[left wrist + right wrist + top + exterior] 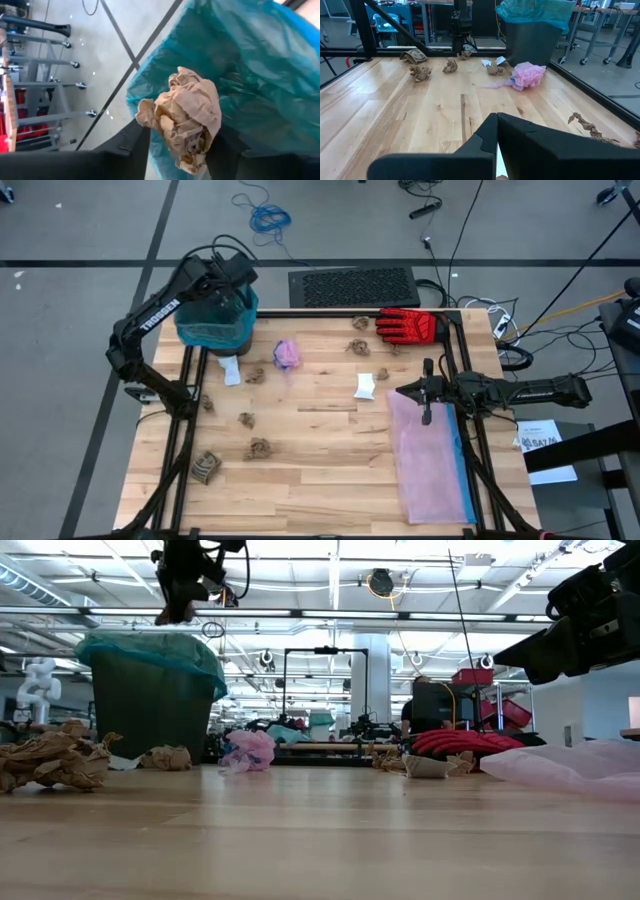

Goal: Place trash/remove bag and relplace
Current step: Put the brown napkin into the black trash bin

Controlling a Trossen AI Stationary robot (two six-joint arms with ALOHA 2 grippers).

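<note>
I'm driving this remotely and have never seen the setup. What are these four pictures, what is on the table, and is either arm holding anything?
Two dark robot arms work at a wooden table, each ending in a two-finger gripper. One picture looks straight down, one looks level across the tabletop, and two come from cameras on the wrists.

The left gripper is over the bin, which is lined with the teal bag. In its wrist picture a brown paper wad sits between its spread fingers above the liner; I cannot tell whether it is still gripped or falling.

The right gripper is shut, holds nothing, and waits over the pink bag lying flat on the table.

Also on the table: more brown wads, a purple crumple, a white piece and a red glove.
</note>
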